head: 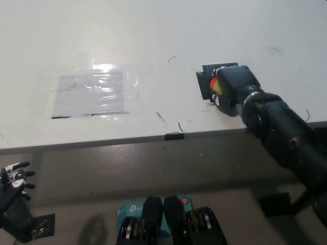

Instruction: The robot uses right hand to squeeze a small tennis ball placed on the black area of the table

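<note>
I see right hand (231, 88) on black patch (204, 84), near table (204, 30) front edge, right side. Hand wrapped over ball (216, 85), grasping it; only red-yellow sliver of ball showing at hand's left side. Ball sits on patch. Left hand (13, 179) is at lower left, near table level, fingers spread, holding nothing. Clear plastic sheet (92, 91) lies flat on table, well left of patch.

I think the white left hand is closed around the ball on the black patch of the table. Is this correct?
Not quite. In the head view the black right hand is closed around the ball on the black patch of the table. The white left hand rests at the lower left.
</note>
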You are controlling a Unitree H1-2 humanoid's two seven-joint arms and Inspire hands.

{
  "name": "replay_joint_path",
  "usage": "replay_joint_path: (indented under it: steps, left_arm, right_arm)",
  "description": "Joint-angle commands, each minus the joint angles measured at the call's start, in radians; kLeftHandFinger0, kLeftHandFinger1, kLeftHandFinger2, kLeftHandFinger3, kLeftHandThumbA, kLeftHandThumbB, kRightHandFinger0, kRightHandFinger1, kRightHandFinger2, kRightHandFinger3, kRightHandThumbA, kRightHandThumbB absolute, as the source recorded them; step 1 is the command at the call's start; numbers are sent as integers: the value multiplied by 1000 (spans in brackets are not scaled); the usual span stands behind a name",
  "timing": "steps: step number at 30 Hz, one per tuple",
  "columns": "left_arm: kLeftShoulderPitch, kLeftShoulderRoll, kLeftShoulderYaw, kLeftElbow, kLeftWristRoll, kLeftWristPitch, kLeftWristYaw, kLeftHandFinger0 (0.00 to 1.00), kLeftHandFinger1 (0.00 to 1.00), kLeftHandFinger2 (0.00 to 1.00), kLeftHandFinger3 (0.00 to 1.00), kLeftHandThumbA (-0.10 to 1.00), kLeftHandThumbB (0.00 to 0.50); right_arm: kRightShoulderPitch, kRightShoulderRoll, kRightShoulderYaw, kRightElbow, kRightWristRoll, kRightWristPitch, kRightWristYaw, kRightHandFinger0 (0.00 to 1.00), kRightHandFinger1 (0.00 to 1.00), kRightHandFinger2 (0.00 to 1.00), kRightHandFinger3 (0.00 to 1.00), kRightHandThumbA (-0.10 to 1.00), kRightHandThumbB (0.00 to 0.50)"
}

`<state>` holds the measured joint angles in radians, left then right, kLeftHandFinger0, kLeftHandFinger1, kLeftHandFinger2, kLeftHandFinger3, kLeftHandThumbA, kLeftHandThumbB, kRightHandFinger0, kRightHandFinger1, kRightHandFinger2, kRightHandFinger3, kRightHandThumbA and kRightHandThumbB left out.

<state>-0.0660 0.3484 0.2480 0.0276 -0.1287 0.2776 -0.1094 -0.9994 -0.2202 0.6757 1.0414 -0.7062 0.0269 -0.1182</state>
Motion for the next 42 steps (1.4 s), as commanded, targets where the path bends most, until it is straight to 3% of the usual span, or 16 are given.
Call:
replay_joint_path:
  steps: [1, 2, 3, 5, 7, 9, 10, 13, 18, 21, 26, 31, 33, 36, 40, 42]
  left_arm:
    - [-16, 45, -1, -11, -1, -81, -30, 382, 473, 609, 679, 370, 4]
    - [-17, 45, -2, -12, 4, -80, -26, 357, 459, 589, 659, 354, 12]
    - [-9, 42, -4, -16, 7, -83, -25, 332, 438, 571, 643, 339, 15]
    - [-1, 37, -4, -17, 11, -87, -21, 294, 410, 544, 621, 290, 14]
    - [11, 37, -6, -13, 12, -106, -26, 299, 413, 551, 619, 284, 9]
    - [18, 34, -6, -16, 21, -86, -12, 297, 401, 547, 632, 306, 28]
    - [24, 32, -4, -21, 25, -74, -6, 314, 415, 582, 648, 300, 23]
    - [32, 30, -2, -20, 26, -72, -3, 308, 411, 581, 657, 301, 40]
    - [49, 18, 8, -25, 15, -72, 3, 232, 354, 527, 654, 260, 46]
    - [63, 19, 8, -10, 18, -103, 1, 302, 414, 598, 671, 285, 56]
    - [67, 15, 11, -23, 15, -94, 6, 314, 419, 577, 655, 259, 36]
    - [75, 15, 14, -22, 14, -109, 6, 297, 395, 557, 650, 266, 29]
    - [72, 11, 19, -17, 7, -107, 8, 246, 364, 541, 617, 259, 58]
    - [72, 17, 17, -26, 15, -107, 8, 257, 367, 541, 614, 268, 45]
    - [68, 19, 15, -28, 19, -108, 9, 264, 358, 514, 581, 371, 122]
    - [68, 20, 12, -29, 23, -108, 9, 261, 356, 511, 584, 359, 105]
  right_arm:
    - [47, -20, -31, 48, -27, -110, -268, 0, 54, 255, 620, -100, 2]
    - [61, -19, -60, 59, 6, -181, -317, 0, 38, 283, 282, -100, 14]
    - [73, -16, -74, 59, 19, -197, -338, 0, 51, 344, 129, -100, 42]
    - [98, -3, -149, 44, 82, -259, -395, 0, 119, 487, 22, -100, 160]
    - [112, 10, -200, 20, 112, -253, -391, 0, 167, 550, 109, -100, 242]
    - [130, 36, -318, -38, 199, -287, -400, 0, 67, 381, 115, -100, 309]
    - [126, 52, -392, -67, 258, -335, -417, 0, 9, 326, 130, -100, 244]
    - [128, 96, -553, -172, 371, -292, -357, 0, 0, 257, 237, -100, 182]
    - [118, 126, -662, -285, 433, -332, -311, 0, 0, 257, 288, -100, 210]
    - [100, 163, -740, -380, 528, -310, -251, 0, 0, 257, 220, -100, 218]
    - [90, 185, -788, -446, 579, -301, -211, 0, 0, 215, 169, -100, 194]
    - [84, 237, -892, -497, 767, -231, -137, 0, 0, 76, 67, -100, 207]
    - [85, 261, -942, -530, 845, -183, -131, 0, 0, 77, 92, -100, 210]
    - [80, 286, -1007, -544, 946, -155, -118, 0, 0, 113, 151, -100, 146]
    - [101, 307, -1042, -584, 1008, -124, -96, 0, 0, 173, 240, -100, 105]
    - [109, 322, -1066, -595, 1037, -112, -101, 0, 0, 181, 256, -100, 92]
